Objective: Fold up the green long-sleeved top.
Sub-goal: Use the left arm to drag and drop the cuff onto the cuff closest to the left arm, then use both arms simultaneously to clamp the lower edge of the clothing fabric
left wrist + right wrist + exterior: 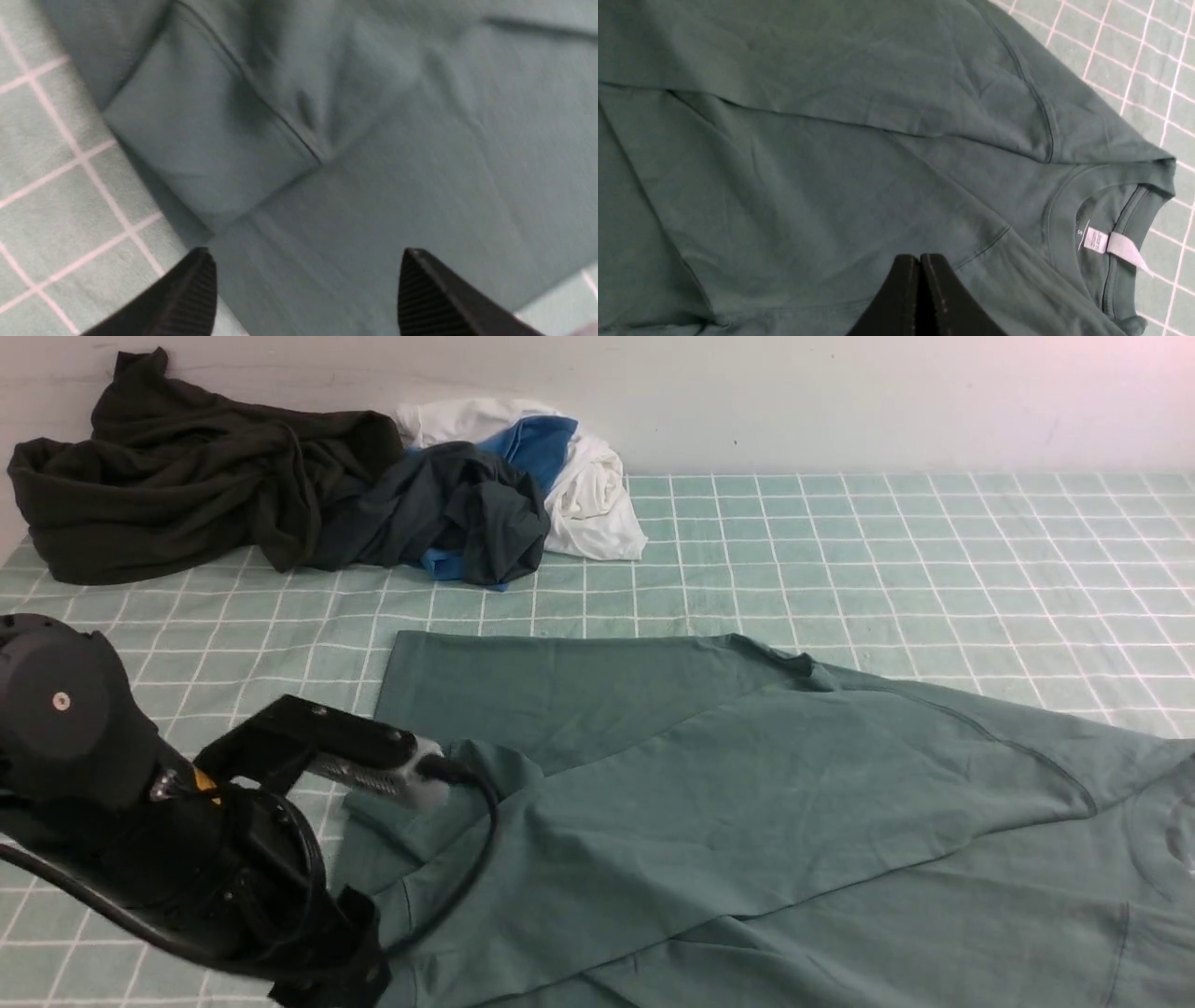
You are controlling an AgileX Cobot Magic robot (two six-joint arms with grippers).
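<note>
We see the green top (pixel 747 784) spread flat on the checked worktop (pixel 934 551). Its long axis runs across us, collar (pixel 1133 201) toward our right and hem toward our left. Our left pincer (pixel 303 280) gapes wide over a folded sleeve end (pixel 201 140), empty. Our right pincer (pixel 920 261) is pressed closed above the chest, gripping nothing.

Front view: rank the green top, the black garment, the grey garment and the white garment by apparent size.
1. green top, nearest and cropped by the frame
2. black garment
3. grey garment and white garment look about alike; not ranked
</note>
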